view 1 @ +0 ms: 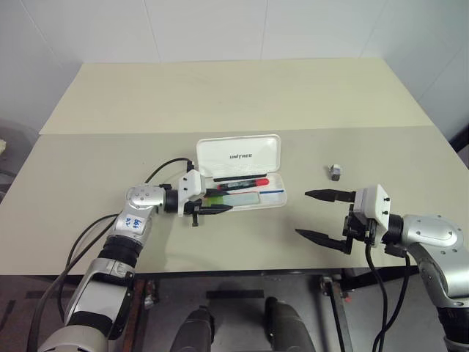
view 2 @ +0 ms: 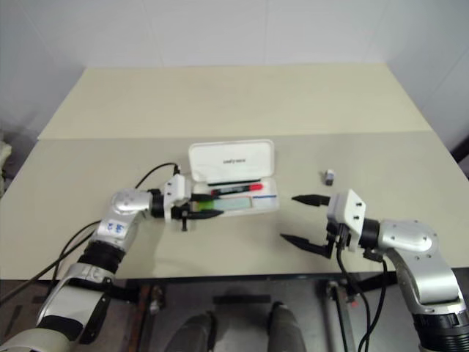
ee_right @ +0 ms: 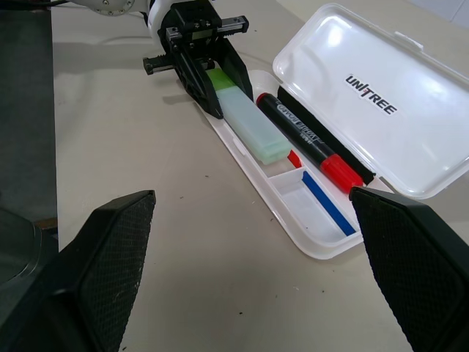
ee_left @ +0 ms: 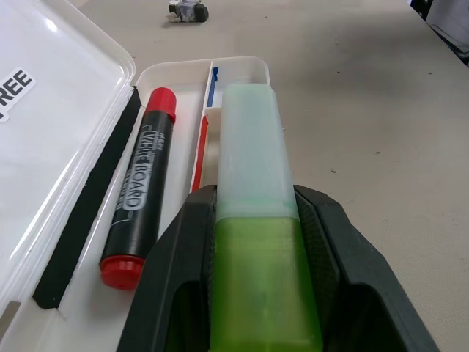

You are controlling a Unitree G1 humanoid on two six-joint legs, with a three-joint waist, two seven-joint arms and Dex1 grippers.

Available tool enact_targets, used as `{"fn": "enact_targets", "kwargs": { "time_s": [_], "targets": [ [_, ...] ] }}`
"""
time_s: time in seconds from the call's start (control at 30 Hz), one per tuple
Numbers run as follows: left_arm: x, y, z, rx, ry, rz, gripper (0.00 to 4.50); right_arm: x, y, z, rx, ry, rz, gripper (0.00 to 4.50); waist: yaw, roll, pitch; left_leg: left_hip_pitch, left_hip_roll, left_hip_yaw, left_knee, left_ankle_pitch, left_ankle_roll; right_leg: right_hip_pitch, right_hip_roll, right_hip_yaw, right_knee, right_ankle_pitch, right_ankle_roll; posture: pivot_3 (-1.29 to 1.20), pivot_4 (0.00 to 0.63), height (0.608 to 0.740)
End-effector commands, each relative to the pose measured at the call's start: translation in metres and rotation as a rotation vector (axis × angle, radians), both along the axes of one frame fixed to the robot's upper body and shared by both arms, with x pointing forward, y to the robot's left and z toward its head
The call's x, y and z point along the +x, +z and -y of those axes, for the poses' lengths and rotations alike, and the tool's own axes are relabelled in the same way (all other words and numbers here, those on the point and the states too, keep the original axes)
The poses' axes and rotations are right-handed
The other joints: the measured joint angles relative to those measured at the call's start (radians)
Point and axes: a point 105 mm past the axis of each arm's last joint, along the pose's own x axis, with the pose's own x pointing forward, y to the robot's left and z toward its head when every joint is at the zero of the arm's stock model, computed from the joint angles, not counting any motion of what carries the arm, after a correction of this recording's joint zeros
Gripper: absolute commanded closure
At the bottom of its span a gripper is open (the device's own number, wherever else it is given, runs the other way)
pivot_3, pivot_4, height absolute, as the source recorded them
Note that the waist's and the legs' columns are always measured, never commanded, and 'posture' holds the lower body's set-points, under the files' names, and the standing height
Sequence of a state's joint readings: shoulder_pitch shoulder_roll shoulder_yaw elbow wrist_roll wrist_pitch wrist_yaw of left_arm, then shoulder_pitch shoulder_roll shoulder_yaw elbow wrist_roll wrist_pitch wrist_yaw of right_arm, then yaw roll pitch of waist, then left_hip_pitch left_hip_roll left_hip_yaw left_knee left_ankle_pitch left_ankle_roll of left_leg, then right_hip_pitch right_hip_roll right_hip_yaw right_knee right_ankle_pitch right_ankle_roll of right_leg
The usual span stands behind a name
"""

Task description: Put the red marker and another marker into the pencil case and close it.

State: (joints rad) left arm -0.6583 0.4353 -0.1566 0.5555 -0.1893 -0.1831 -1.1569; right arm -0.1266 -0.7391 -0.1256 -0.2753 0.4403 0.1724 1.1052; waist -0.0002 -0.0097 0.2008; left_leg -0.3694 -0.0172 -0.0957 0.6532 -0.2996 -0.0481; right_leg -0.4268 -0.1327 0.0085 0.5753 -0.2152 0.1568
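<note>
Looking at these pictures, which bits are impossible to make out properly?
- Green marker: left wrist view, its rear end is covered by the left gripper holding it.
- Small grey block: head views, too small to identify.
- Pencil case lettering: left wrist view, cut off by the picture edge.
- Red marker label: head views, too small to read.

Bare lab test bench; beige table (view 1: pixel 220 95); plain white walls (view 1: pixel 220 29).

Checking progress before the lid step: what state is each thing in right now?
pencil case: open, lid back.
red marker: capped, lying inside the case.
green marker: held over the case tray.
left gripper: shut on the green marker.
right gripper: open, holding nothing.
</note>
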Motion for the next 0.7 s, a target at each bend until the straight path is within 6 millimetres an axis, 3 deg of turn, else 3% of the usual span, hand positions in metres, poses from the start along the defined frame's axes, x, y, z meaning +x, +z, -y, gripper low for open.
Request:
{"fn": "enact_targets", "kwargs": {
  "time_s": [0.03, 0.1, 0.13, 0.17, 0.4, 0.7],
  "targets": [
    [0.005, 0.014, -0.002, -0.018, 0.019, 0.042, 3.35, -0.002, 0.011, -0.003, 0.0, 0.021, 0.056, 0.0, 0.0, 0.0, 0.0, 0.0, 0.0, 0.0, 0.0, 0.0, 0.0, 0.0, 0.0, 0.0, 0.0, 0.0, 0.0, 0.0, 0.15, 0.74],
    [0.005, 0.012, -0.001, -0.007, 0.018, 0.04, 3.35, -0.002, 0.011, -0.003, 0.0, 0.021, 0.056, 0.0, 0.0, 0.0, 0.0, 0.0, 0.0, 0.0, 0.0, 0.0, 0.0, 0.0, 0.0, 0.0, 0.0, 0.0, 0.0, 0.0, 0.15, 0.74],
    [0.006, 0.012, 0.0, -0.007, 0.026, 0.044, 2.59, -0.003, 0.01, -0.003, 0.0, 0.02, 0.056, 0.0, 0.0, 0.0, 0.0, 0.0, 0.0, 0.0, 0.0, 0.0, 0.0, 0.0, 0.0, 0.0, 0.0, 0.0, 0.0, 0.0, 0.15, 0.74],
    [0.005, 0.012, 0.002, -0.009, 0.022, 0.052, 2.44, -0.003, 0.01, -0.004, 0.001, 0.02, 0.056, 0.0, 0.0, 0.0, 0.0, 0.0, 0.0, 0.0, 0.0, 0.0, 0.0, 0.0, 0.0, 0.0, 0.0, 0.0, 0.0, 0.0, 0.15, 0.74],
    [0.002, 0.015, 0.006, -0.03, -0.001, 0.052, 0.11, -0.002, 0.01, -0.004, 0.003, 0.019, 0.057, 0.0, 0.0, 0.0, 0.0, 0.0, 0.0, 0.0, 0.0, 0.0, 0.0, 0.0, 0.0, 0.0, 0.0, 0.0, 0.0, 0.0, 0.15, 0.74],
    [-0.01, 0.024, 0.007, -0.074, -0.05, 0.059, 0.05, 0.01, 0.007, -0.003, 0.036, -0.07, 0.025, 0.0, -0.001, 0.0, 0.0, 0.0, 0.0, 0.0, 0.0, 0.0, 0.0, 0.0, 0.0, 0.0, 0.0, 0.0, 0.0, 0.0, 0.15, 0.74]
  ]
}}
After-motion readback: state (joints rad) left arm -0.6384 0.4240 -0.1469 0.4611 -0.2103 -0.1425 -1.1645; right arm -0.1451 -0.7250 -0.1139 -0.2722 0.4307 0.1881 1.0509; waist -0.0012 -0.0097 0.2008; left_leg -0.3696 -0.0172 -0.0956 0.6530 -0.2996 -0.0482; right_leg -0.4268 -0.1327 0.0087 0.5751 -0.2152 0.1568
